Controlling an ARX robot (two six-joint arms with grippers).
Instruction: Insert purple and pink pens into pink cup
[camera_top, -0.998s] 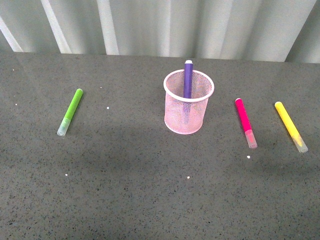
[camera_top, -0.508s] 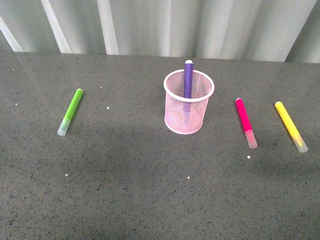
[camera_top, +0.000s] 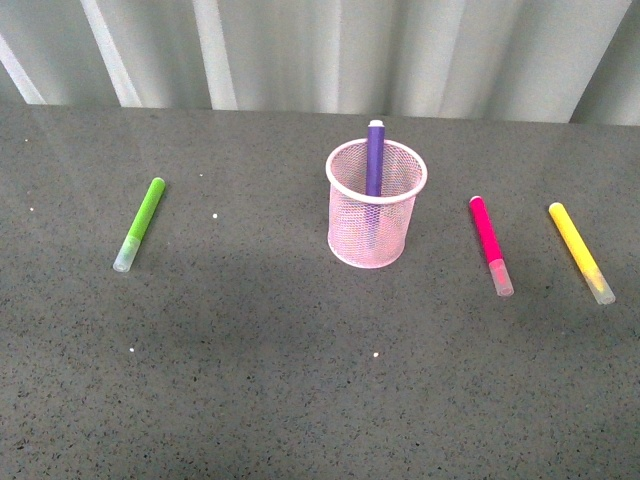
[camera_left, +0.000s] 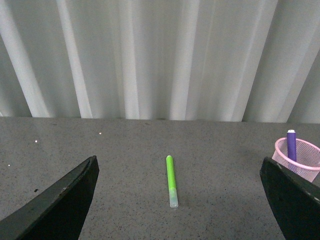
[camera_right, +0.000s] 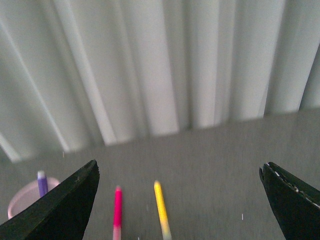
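The purple pen (camera_top: 375, 160) stands in the cup (camera_top: 350, 228); the pink pen (camera_top: 488, 242) lies on the worktop (camera_top: 250, 390), right of it and apart; the left gripper (camera_left: 177, 161) and right gripper (camera_right: 178, 166) gape empty; next, likely, the right gripper must reach down and pinch the pink pen.

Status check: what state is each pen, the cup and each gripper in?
pink cup: upright, one pen inside
purple pen: standing in the cup
pink pen: lying flat, outside the cup
green marker: lying flat
yellow marker: lying flat
left gripper: open, empty
right gripper: open, empty
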